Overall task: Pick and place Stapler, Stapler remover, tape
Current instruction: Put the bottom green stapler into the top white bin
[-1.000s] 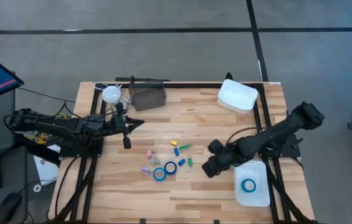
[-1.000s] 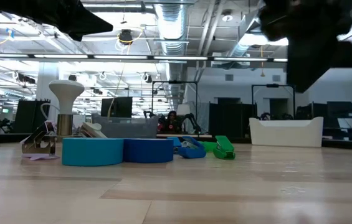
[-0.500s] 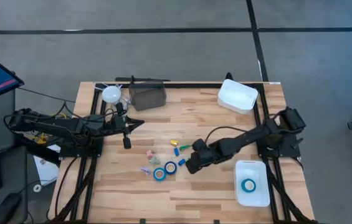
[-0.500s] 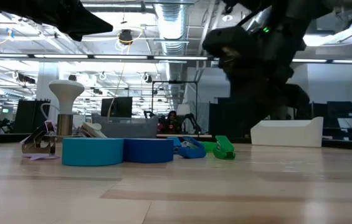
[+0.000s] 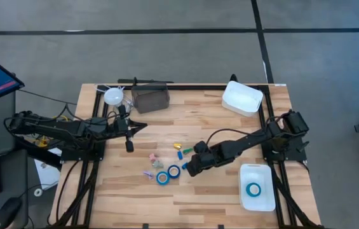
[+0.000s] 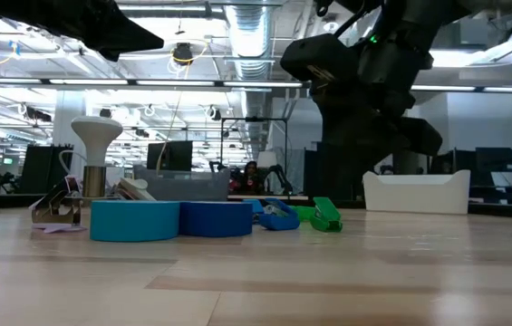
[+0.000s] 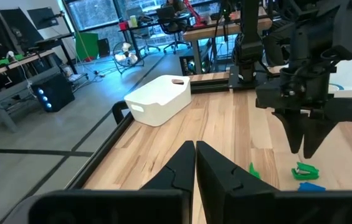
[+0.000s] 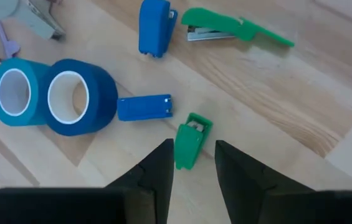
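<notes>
The right gripper (image 8: 189, 163) hangs over the middle of the table (image 5: 230, 127), its jaws narrowly parted and empty, framing a small green stapler (image 8: 190, 140) without touching it. Two tape rolls (image 8: 45, 96) lie touching each other nearby; a third roll (image 5: 253, 189) sits in the white tray (image 5: 262, 202). The left gripper (image 7: 195, 168) waits pinched together, empty, at the table's left.

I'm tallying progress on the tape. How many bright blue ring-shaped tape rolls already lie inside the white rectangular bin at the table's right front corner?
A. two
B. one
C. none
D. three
B: the high view shows a single bright blue tape roll inside the white rectangular bin, while the other two blue rolls lie side by side on the wooden table.
</notes>
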Controlling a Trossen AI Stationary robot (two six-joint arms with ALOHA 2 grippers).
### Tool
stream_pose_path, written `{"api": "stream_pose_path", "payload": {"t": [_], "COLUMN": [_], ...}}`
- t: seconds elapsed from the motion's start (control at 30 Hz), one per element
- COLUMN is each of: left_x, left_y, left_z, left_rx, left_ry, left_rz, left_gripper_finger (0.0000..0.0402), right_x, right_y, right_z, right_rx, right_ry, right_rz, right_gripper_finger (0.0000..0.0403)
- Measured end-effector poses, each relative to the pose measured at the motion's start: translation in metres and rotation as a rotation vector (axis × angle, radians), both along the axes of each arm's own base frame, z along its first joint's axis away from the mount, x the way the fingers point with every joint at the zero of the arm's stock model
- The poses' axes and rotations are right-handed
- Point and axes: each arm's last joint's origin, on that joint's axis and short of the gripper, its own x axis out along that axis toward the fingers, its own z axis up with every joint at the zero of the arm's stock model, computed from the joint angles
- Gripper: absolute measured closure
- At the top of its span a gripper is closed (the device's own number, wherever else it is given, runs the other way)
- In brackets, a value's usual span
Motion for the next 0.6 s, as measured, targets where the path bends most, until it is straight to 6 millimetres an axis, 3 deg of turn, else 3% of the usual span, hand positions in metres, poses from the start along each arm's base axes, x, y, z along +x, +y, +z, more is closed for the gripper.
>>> {"api": "stream_pose_path", "payload": {"t": [0.23, 0.6], "left_x": [0.000, 0.000], "left_y": [0.000, 0.000], "left_z": [-0.002, -0.002], "left_rx": [0.004, 0.005], "left_ry": [0.018, 0.023], "left_rz": [0.000, -0.001], "left_gripper_finger": [0.0394, 0.0394], "right_x": [0.001, 0.015], "right_y": [-0.001, 0.005], "right_z": [0.000, 0.009], "right_rx": [-0.044, -0.122], "right_ry": [-0.018, -0.158], "right_rz": [0.000, 0.363], "right_gripper_finger": [0.0267, 0.0250]}}
